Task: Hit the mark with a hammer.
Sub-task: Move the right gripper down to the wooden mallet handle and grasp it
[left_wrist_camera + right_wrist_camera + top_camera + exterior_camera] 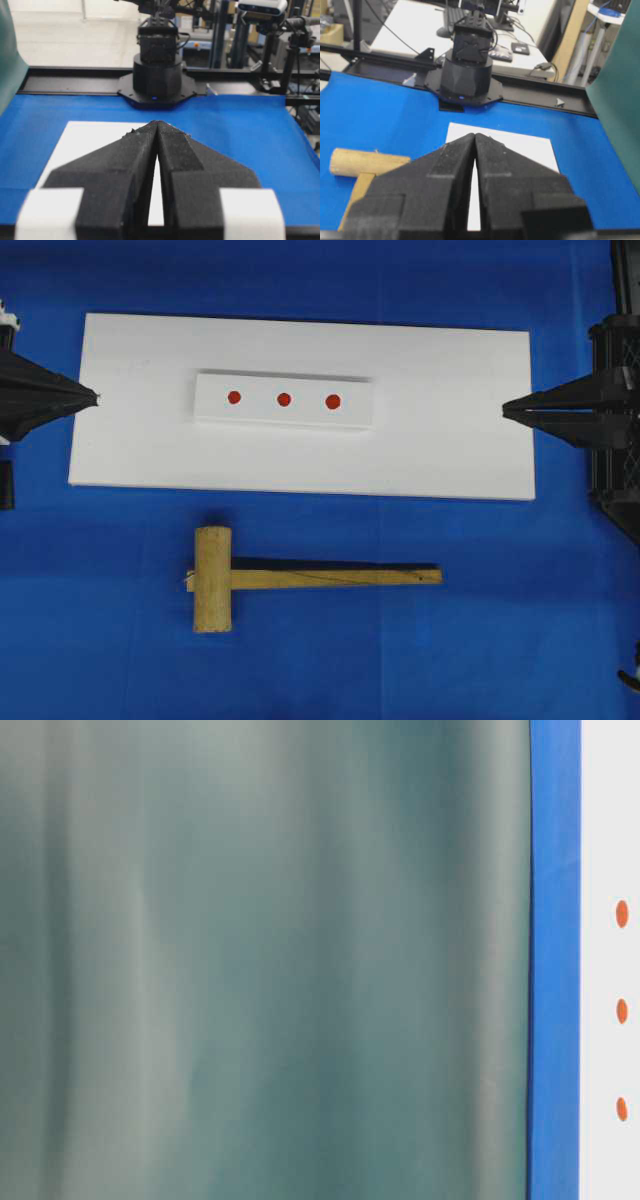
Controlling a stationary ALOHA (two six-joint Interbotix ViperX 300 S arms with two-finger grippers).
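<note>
The hammer (pixel 225 580) is lying flat on the blue tabletop (pixel 500 620), just below the big white board (pixel 450 440). Its thick round head is on the left and its long flat handle is pointed to the right. A small white strip (pixel 284 400) is set on the board, and three red dots (pixel 283 399) are painted on it in a row. Which dot is the mark to be hit cannot be told — that alone could lead to the wrong one being struck.

The left claw (pixel 95 397) is shut tight and nothing is held in it. The right claw (pixel 507 410) is shut tight too, with nothing in it. Both are parked at the two ends of the board, well apart from the hammer.

Nothing has been picked up yet, so plenty could go wrong. A shut claw cannot take hold of the handle, so it has to be opened first. If the handle is pinched too near its far end, the heavy head could droop or the hammer could be twisted in the grip. The handle is flat and thin, so it could be pushed along the cloth instead of being lifted. If the swing is made crooked, the dot could be missed — or the small strip could be knocked out of place. The board could also be bumped by the arm.
</note>
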